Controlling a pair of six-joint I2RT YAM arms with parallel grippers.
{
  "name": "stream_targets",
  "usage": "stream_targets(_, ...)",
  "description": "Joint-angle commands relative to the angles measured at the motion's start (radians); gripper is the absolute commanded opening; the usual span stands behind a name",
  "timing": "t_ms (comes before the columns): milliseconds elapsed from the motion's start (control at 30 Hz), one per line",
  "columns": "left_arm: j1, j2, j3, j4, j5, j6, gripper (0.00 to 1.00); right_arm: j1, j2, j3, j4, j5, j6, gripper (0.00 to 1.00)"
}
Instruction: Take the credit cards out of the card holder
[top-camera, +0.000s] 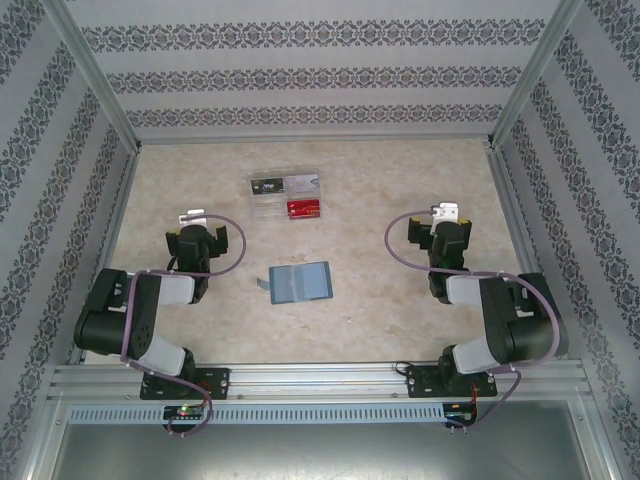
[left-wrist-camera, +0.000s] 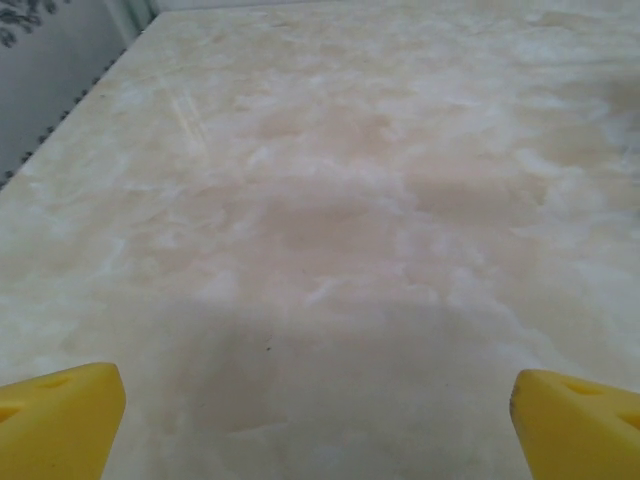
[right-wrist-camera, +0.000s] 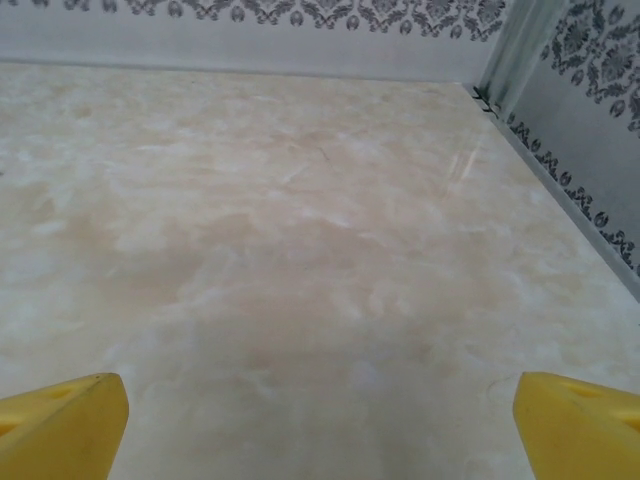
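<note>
The teal-blue card holder lies flat in the middle of the marble table, its grey-blue panels facing up. My left gripper rests to its left, well apart from it, and its yellow fingertips stand wide apart over bare tabletop. Off to the holder's right sits my right gripper, also far from it, with yellow fingertips spread wide and nothing between them. I cannot make out any cards inside the holder.
A clear plastic tray with black, silver and red cards sits behind the holder toward the back. Patterned walls enclose the table on three sides. An aluminium rail runs along the near edge.
</note>
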Motion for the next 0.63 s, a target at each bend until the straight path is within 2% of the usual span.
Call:
stream_targets(0,0.026,0.037,-0.007,0.139,0.085,0.02,0.99,-0.011,0.007,0.003,0.045,-0.07,0.023,0.98)
stream_targets(100,0.029,0.031,-0.004,0.121,0.09,0.016,0.99,-0.011,0.032,-0.012,0.12,-0.066,0.023,0.98)
stream_targets(167,0.029,0.037,-0.007,0.136,0.088,0.017,0.99,-0.009,0.006,0.001,0.052,-0.051,0.027,0.98)
stream_targets(600,0.031,0.034,-0.005,0.125,0.093,0.018,0.99,-0.016,0.014,0.003,0.063,-0.062,0.031,0.98)
